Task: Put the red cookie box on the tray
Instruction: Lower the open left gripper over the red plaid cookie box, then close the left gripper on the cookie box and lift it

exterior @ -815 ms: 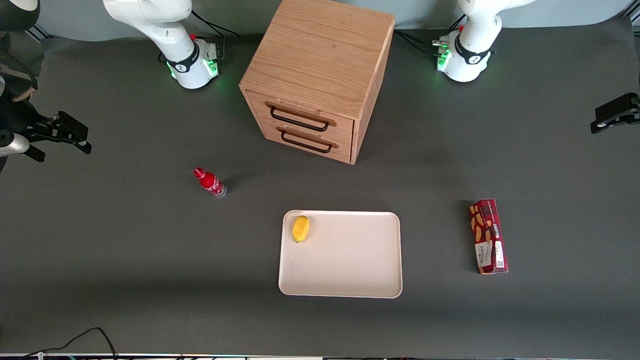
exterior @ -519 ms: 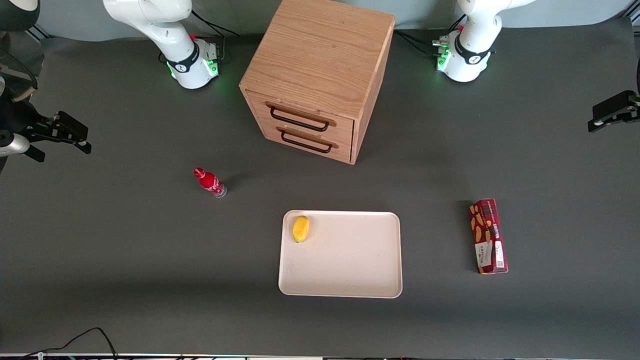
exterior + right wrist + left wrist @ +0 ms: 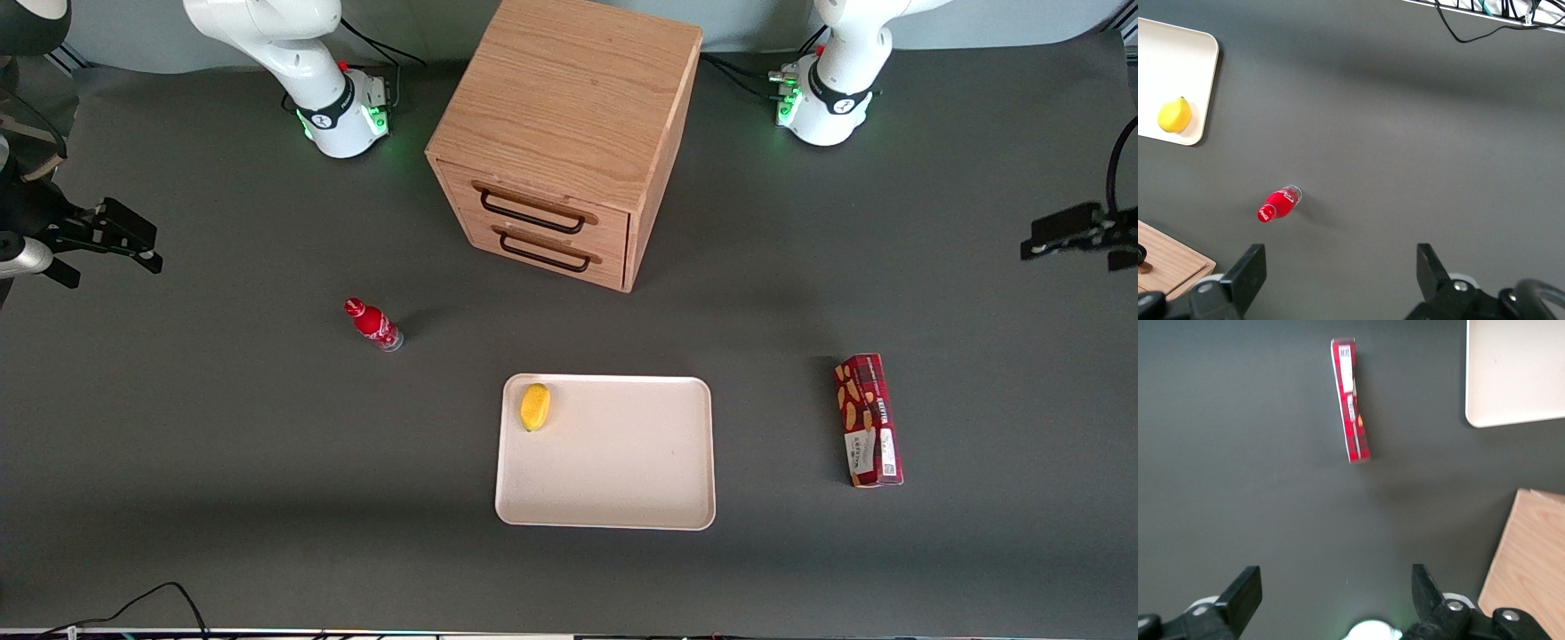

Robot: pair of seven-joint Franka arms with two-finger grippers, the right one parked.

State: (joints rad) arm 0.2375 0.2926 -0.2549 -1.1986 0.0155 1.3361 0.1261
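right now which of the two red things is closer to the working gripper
The red cookie box, the long slim carton lying flat beside the tray. The gripper hovers open above the table; the small red bottle stands toward the parked arm's end.

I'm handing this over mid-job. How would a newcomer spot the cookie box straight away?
Start at the cream tray in front of the wooden drawer cabinet, then look toward the working arm's end of the table. The red cookie box lies flat there, apart from the tray. It is long, slim and dark red with cookie pictures, unlike the small red bottle. The open tool hovers clear of it.

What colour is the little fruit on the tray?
Yellow. The fruit shows best in the right wrist view, lying on the tray.
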